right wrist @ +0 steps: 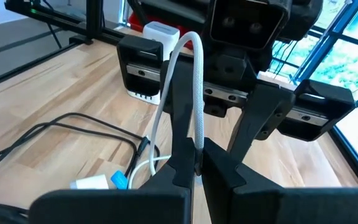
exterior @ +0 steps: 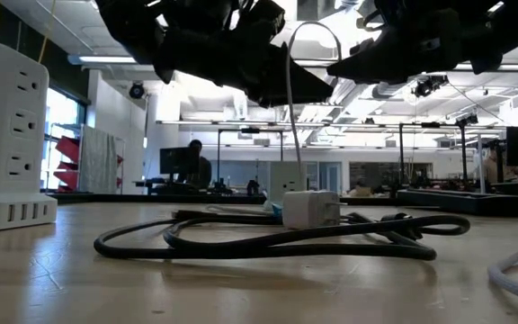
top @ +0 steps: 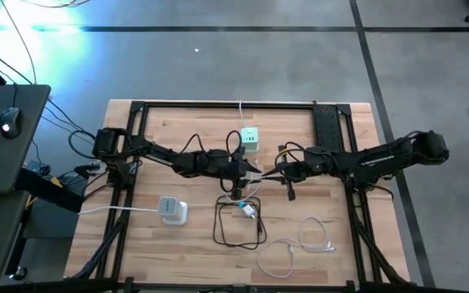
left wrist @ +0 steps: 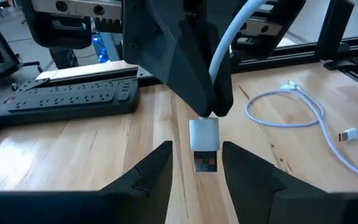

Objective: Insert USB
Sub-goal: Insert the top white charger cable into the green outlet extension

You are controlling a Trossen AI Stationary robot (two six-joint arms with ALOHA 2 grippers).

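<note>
- The wooden table (top: 186,146) is the biggest thing here, with a black frame running round its edges and both dark arms reaching in to meet over its middle.
- The left arm comes in from its own side; the left gripper (left wrist: 194,165) hangs above the boards with its two fingers spread, one on each side of the plug but, from what I can see, not touching it.
- The right arm comes from the opposite side; the right gripper (right wrist: 197,163) has its fingers pressed together on the white cable (right wrist: 188,87), just behind the plug, so the cable arches up and away from it.
- A black power strip (left wrist: 67,99) lies flat on the table behind the grippers in the left wrist view.
- A black cord (top: 238,224) lies in a loose loop on the table just under the two grippers.
- A white tower of sockets (top: 173,211) stands well to the left arm's side of the loop.
- A small white-and-green charger cube (top: 250,139) sits near the far side of the meeting point.
- A spare white cable (top: 300,244) lies curled near the right arm's side.
- The USB plug (left wrist: 204,144), silver with a dark tip, hangs downward between the left fingers, clear of the table.
</note>
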